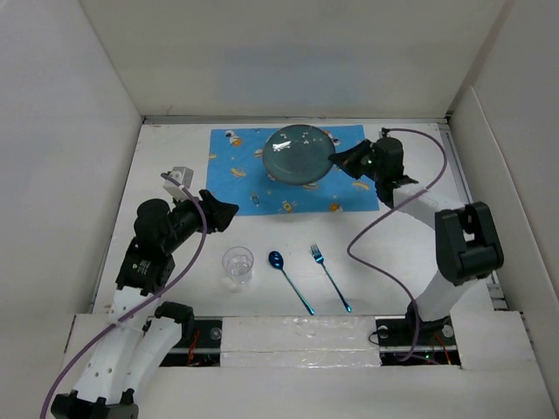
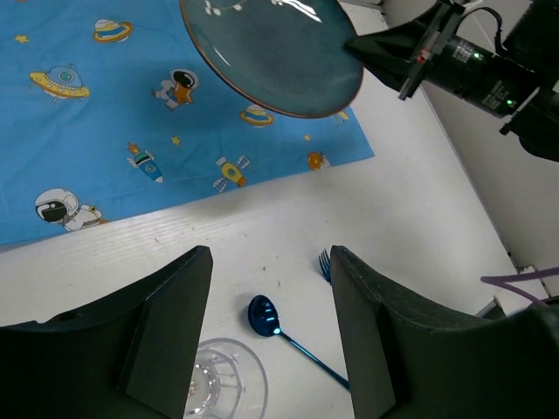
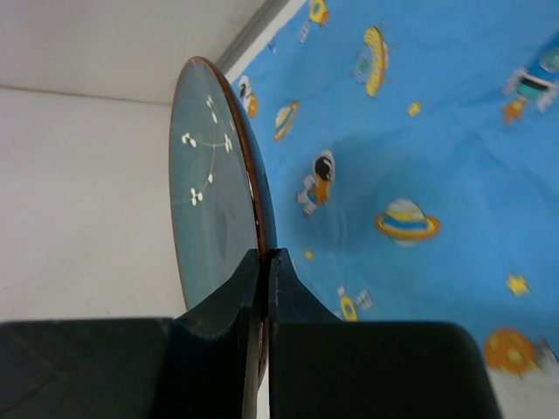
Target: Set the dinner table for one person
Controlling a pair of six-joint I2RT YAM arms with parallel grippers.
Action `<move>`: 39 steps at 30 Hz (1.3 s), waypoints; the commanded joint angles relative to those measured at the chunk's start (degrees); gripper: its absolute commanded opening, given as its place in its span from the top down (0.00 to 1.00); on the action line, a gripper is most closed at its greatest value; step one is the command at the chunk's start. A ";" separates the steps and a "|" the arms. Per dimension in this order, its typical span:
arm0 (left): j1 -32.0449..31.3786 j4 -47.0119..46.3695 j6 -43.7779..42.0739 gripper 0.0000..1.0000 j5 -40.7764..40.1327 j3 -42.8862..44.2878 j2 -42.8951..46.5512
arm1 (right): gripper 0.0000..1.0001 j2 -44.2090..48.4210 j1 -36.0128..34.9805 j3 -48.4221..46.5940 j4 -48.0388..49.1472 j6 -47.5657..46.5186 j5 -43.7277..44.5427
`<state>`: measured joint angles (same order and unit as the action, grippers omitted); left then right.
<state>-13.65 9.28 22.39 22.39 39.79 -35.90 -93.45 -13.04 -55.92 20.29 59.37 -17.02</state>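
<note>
1. My right gripper [image 1: 336,160] is clamped on the right rim of the dark blue-grey plate [image 1: 297,155], fingers pinched tight on its edge in the right wrist view.
2. The plate sits over the upper middle part of the blue space-print placemat [image 1: 236,179]. It looks raised off the mat, with a shadow beneath.
3. My left gripper [image 1: 229,209] has its jaws apart with nothing between them, left of centre in the top view.
4. The dinner table [image 1: 175,148] fills the middle of the top view, with the placemat along its upper edge.
5. Below the placemat, left to right, are a clear glass [image 1: 238,264], a blue spoon [image 1: 293,284] and a blue fork [image 1: 332,281], each apart from the next.
</note>
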 commanded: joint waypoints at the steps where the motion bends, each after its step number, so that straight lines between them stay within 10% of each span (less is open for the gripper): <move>1: 0.29 -2.42 -0.07 0.47 -1.03 1.25 -0.04 | 1.00 -4.09 -0.94 -8.75 18.29 4.96 0.93; 27: 0.29 -2.33 -0.16 0.47 -0.42 1.26 -1.63 | 1.00 -24.14 -5.24 -7.80 27.26 8.04 1.55; 30: 0.29 -2.25 -0.16 0.47 -0.68 1.17 -1.28 | 0.86 -24.41 -5.24 -7.10 26.47 7.60 1.02; 33: 0.29 -2.25 -0.16 0.47 -0.51 1.17 -1.19 | 0.52 -23.28 -5.24 -6.49 21.48 4.80 1.54; 39: 0.29 -2.07 -0.07 0.47 -1.21 1.34 -1.10 | 0.31 -16.52 -5.24 -5.51 10.61 -1.43 6.89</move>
<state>-13.65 9.26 22.39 21.17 39.79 -37.67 -116.57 -17.78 -61.34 34.35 62.63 -13.89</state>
